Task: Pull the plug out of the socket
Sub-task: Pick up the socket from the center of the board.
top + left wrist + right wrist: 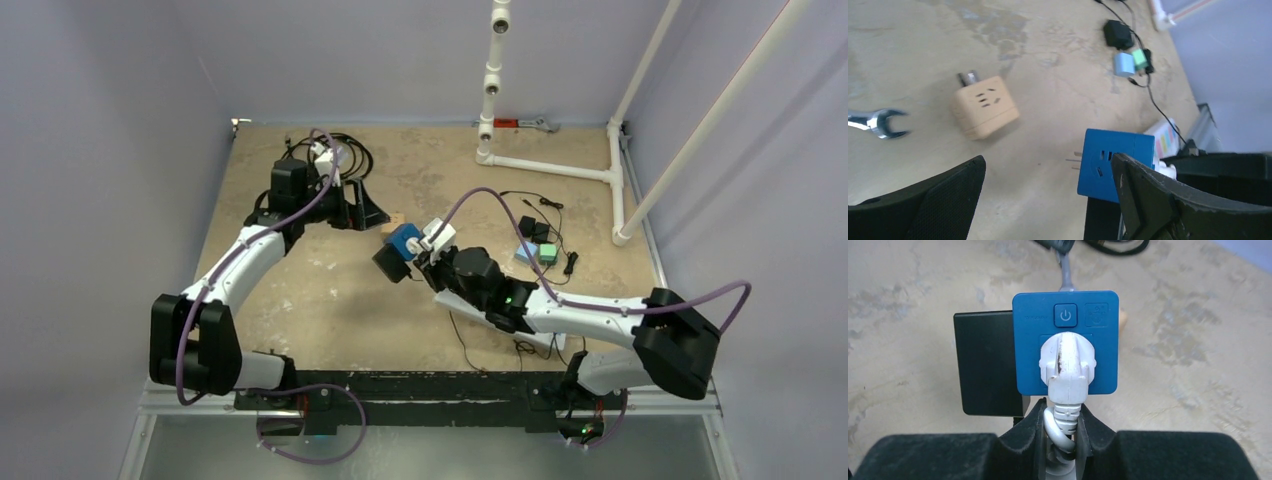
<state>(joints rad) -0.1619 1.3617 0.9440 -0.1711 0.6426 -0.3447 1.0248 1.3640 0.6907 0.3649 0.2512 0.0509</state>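
1. Right gripper (1063, 416): reaching in from the near right toward the table's centre. Its padded fingers (1032, 436) are pinching the neck of the white plug (1066, 360), just where the cord is leaving the plug body.

2. White plug: sitting pushed into the face of the blue socket cube (1028, 355), below the cube's power button. No gap is showing between plug and socket.

3. Blue socket cube: held up over the middle of the table (300, 300), directly ahead of the right gripper. In the left wrist view its metal prongs are sticking out of one side. It is hanging above the table, not resting on it.

4. Black block (988, 362): sitting against the left side of the blue socket cube in the right wrist view.

5. Left gripper (1048, 165): hovering at the far left of centre, with its jaws spreading wide and gripping nothing.

6. Beige adapter cube (985, 106): lying loose on the table just beyond the blue socket cube, apart from both grippers.

7. Silver wrench (878, 122): lying on the table left of the beige adapter cube in the left wrist view.

8. Small black, green and pale-blue adapters (1124, 64): clustering with thin cables to the right.

9. White pipe frame (545, 165): standing at the far right.
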